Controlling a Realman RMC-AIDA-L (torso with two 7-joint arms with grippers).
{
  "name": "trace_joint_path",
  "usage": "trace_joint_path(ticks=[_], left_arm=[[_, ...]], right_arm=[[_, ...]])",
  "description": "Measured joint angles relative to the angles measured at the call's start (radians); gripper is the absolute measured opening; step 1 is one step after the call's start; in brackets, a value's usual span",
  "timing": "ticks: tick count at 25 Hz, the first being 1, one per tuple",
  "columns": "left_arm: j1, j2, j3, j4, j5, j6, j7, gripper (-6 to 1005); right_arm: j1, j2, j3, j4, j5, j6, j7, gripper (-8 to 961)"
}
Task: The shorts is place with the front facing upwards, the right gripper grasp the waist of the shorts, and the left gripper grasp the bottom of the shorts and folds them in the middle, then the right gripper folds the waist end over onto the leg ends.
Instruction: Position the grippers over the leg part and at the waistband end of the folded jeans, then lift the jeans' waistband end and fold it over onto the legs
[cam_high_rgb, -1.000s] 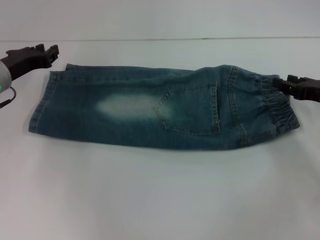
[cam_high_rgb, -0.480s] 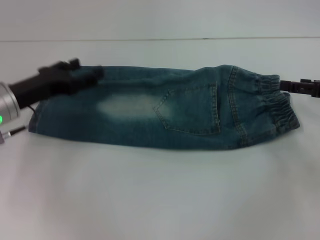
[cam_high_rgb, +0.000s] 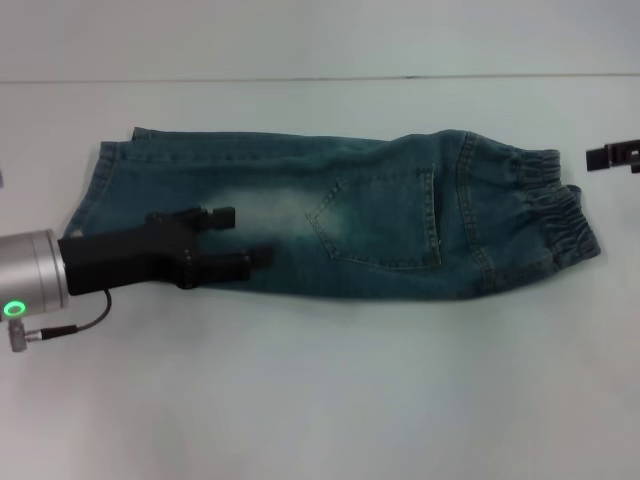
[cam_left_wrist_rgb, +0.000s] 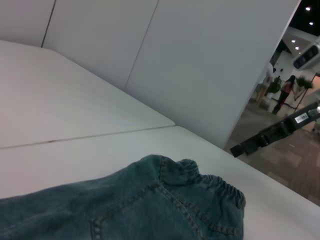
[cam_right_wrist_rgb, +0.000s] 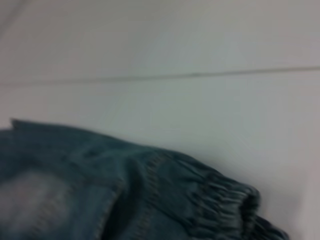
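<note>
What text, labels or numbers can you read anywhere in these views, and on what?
None can be read.
White printed label on the right hand's arm, seen in the left wrist view: too small and blurred to read.
The shorts: no tag or brand text shows, only stitching and a patch pocket.
The left hand: a green light on its wrist, no lettering visible.

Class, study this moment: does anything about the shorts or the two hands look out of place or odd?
Yes. The left hand hovers open over the near side of the shorts, not at the leg hems. The right hand sits clear of the waist. A patch pocket faces up, suggesting the back.
</note>
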Motion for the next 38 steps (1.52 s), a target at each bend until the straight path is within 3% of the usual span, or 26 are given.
trace_joint_path(ticks=[5, 8, 26, 29, 38], left_arm=[[0.001, -0.003, 0.012, -0.011, 0.005, -0.011, 0.002, 933], [0.000, -0.005, 0.017, -0.011, 0.005, -0.016, 0.000, 927], [-0.001, -0.012, 0.023, -0.012, 0.004, -0.051, -0.003, 893], [-0.003, -0.013, 0.024, -0.013, 0.004, -0.051, -0.003, 887], [-0.001, -0.015, 0.025, -0.026, 0.004, -0.063, 0.001, 870]], right_arm=[[0.088, 0.026, -0.035, 0.009, -0.214, 0.036, 0.044, 948], [0.108, 0.035, -0.058, 0.030, -0.246, 0.055, 0.045, 948], [0.140, 0.100, -0.129, 0.099, -0.250, 0.109, 0.023, 945], [0.143, 0.107, -0.132, 0.104, -0.250, 0.114, 0.012, 902], [0.143, 0.112, -0.138, 0.107, -0.245, 0.115, -0.025, 556]])
